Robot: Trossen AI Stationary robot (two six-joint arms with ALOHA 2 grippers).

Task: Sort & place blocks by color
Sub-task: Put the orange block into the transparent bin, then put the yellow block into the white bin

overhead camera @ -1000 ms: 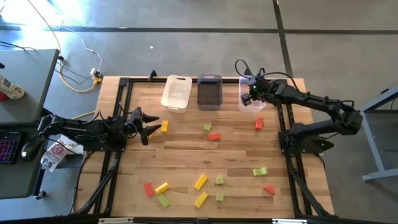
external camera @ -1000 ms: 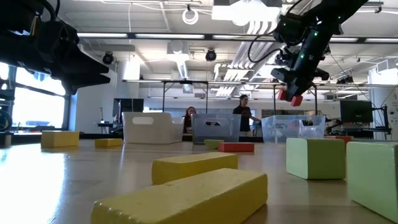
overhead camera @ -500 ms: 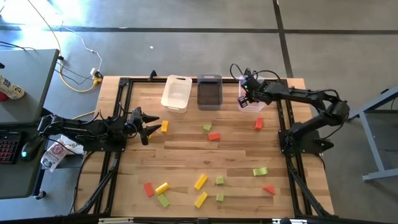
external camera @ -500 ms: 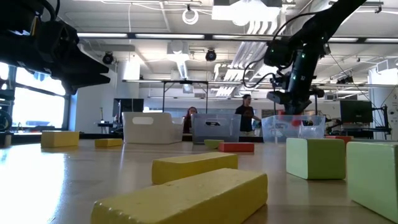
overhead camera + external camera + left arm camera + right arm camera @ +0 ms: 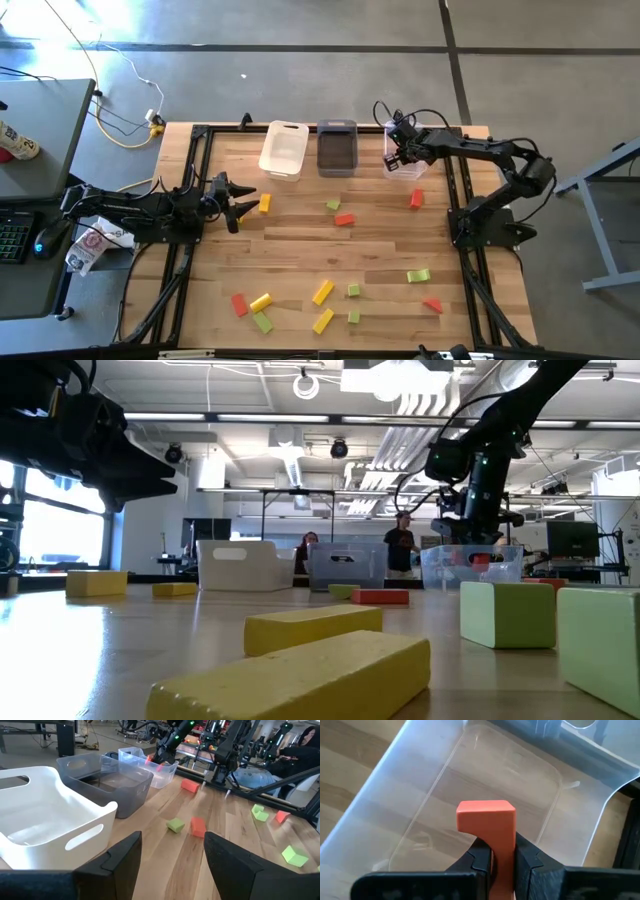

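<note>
My right gripper [image 5: 501, 851] is shut on a red block [image 5: 487, 820] inside the mouth of the clear bin [image 5: 420, 795] at the table's far right. The low view shows this block [image 5: 481, 560] through the bin's wall. My left gripper [image 5: 243, 200] waits open at the table's left side, beside a yellow block [image 5: 264, 203]. Other yellow, green and red blocks lie flat on the table: a green one [image 5: 333, 205] and a red one [image 5: 344, 219] at the middle, a red one [image 5: 416, 200] by the clear bin, and several along the near edge [image 5: 322, 291]. My right gripper pinches the red block between its two fingers, on two opposite side faces [image 5: 506, 845]. The fingers slant steeply down from above. The block's free end sticks out past the fingertips, over the bin's floor and clear of it.
A white bin [image 5: 284, 150] and a grey bin [image 5: 337, 148] stand left of the clear bin [image 5: 410, 170] along the far edge. People show in the room behind the table.
My right gripper has gone down and a little toward the table's left with the red block, tipping more steeply downward. The block has sunk from above the clear bin's rim to inside its mouth.
</note>
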